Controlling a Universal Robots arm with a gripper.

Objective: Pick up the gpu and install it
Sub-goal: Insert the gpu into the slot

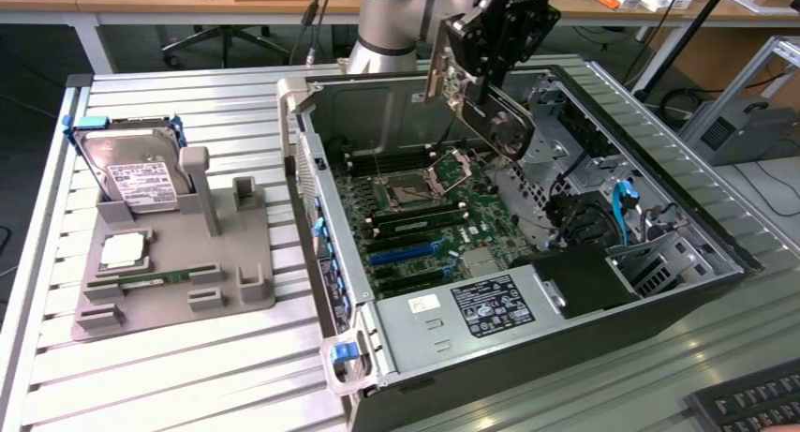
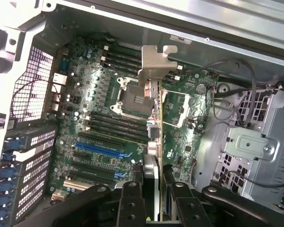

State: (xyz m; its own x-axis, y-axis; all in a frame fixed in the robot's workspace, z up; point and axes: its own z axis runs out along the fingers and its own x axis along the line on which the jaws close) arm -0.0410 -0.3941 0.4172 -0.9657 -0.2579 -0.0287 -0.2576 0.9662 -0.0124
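The gpu (image 1: 488, 118) (image 2: 155, 71) is clamped in the pincer (image 1: 469, 74) (image 2: 154, 198); it is held tilted above the motherboard (image 1: 413, 216) (image 2: 99, 123). The case (image 1: 375, 104) is laid open.

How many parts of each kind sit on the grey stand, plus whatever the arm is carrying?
Hard drive: 1
Square silver chip: 1
Green memory stick: 1
gpu, carried: 1
Total: 4

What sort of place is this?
Probably a robotics lab workbench: an open computer case on a slatted metal table, a parts fixture beside it, the gripper holding the gpu above.
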